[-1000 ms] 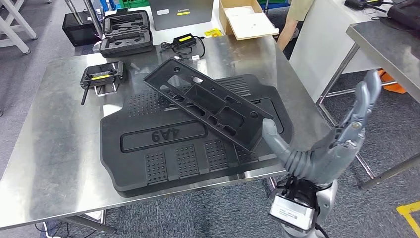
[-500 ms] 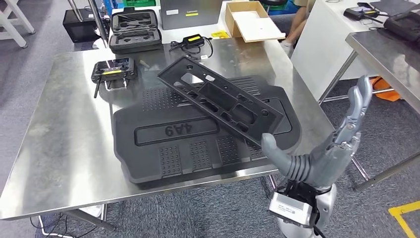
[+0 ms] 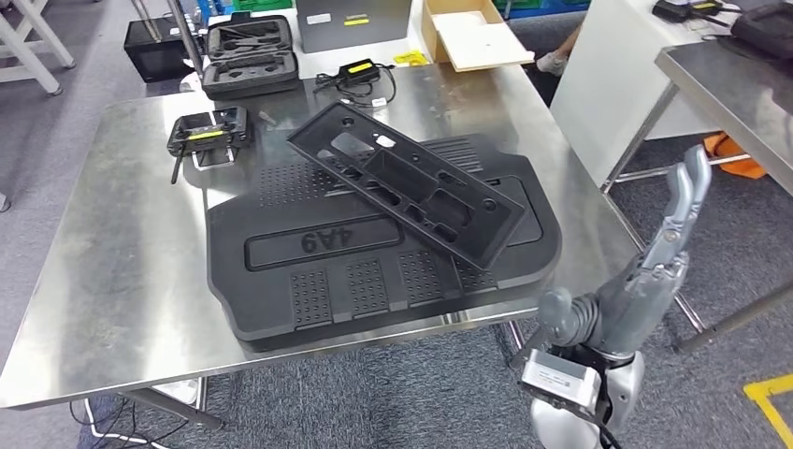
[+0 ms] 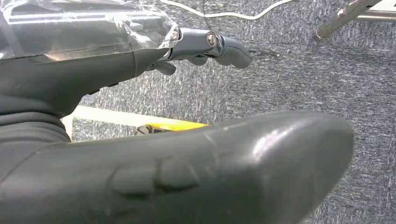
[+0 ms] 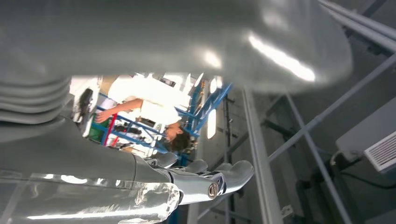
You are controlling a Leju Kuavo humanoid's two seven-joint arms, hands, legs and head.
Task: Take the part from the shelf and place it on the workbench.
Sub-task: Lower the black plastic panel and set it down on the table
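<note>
While two parts point(image 3: 404, 183) lie stacked — both hands point(image 3: 625, 281) empty.

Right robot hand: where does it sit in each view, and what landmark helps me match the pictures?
Head view: right robot hand at lower right, off the steel table's near corner, fingers pointing up.
Right wrist view: it enters from the left edge, with the ceiling behind.
Left wrist view: the left robot hand instead, over carpet.
Shared landmark: yellow floor line, head and left wrist views.
</note>
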